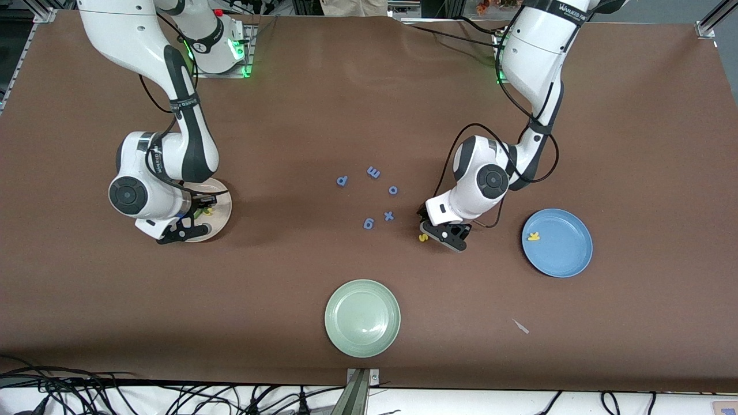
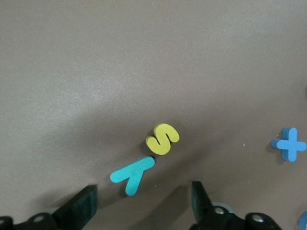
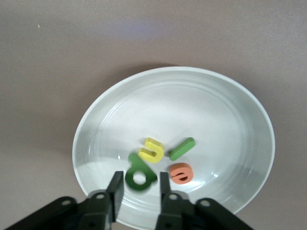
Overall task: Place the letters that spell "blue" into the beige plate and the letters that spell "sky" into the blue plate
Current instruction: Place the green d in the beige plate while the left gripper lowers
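Observation:
The beige plate (image 3: pixel 225 120) lies toward the right arm's end of the table (image 1: pixel 223 203). In it lie a yellow u (image 3: pixel 152 150), a thin green l (image 3: pixel 182 148) and an orange e (image 3: pixel 182 173). My right gripper (image 3: pixel 139 188) hangs open just over the plate. The green b (image 3: pixel 140 174) shows blurred between its fingertips, touching neither. My left gripper (image 2: pixel 141 206) is open low over the table, with the teal y (image 2: pixel 133 175) just ahead of its fingers. The yellow s (image 2: pixel 163 139) lies close to the y. The blue plate (image 1: pixel 562 256) holds the yellow k (image 1: pixel 534 236).
Several blue letters (image 1: pixel 369 199) lie scattered mid-table, the x (image 2: pixel 289 143) closest to my left gripper (image 1: pixel 431 229). A pale green plate (image 1: pixel 362 317) sits nearer the front camera. A small scrap (image 1: pixel 520 326) lies near the front edge.

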Available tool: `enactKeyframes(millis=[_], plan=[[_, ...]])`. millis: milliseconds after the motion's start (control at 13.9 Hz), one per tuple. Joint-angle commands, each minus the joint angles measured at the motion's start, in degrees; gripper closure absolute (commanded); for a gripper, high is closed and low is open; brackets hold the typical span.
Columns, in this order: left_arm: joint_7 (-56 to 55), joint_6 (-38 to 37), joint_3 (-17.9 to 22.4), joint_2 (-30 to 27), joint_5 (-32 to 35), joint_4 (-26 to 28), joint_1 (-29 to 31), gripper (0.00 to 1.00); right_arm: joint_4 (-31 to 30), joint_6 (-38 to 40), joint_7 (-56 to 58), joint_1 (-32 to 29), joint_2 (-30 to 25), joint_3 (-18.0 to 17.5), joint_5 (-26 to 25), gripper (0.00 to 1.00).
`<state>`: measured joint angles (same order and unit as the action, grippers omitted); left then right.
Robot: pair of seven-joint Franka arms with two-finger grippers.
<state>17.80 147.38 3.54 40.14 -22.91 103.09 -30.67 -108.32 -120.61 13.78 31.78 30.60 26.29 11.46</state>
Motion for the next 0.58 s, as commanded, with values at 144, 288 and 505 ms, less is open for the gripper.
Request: enactKeyframes(millis=[144,288,505], plan=[[1.5,-0.1,1.0,2.0,-1.2,-3.9,-0.7,0.15,8.5,13.2,-7.9,0.9,-2.6,-0.1,0.7,0.00],[1.5,1.1,1.0,2.6,-1.0,-3.6,-0.8,0.15,12.2,18.7,-8.1,0.9,-2.7,0.0,0.6,0.00],[1.6,1.7,1.0,2.7,0.2,-3.0,-1.3,0.32,17.9,27.3,-7.9,0.9,-4.0,1.5,0.1,0.00]])
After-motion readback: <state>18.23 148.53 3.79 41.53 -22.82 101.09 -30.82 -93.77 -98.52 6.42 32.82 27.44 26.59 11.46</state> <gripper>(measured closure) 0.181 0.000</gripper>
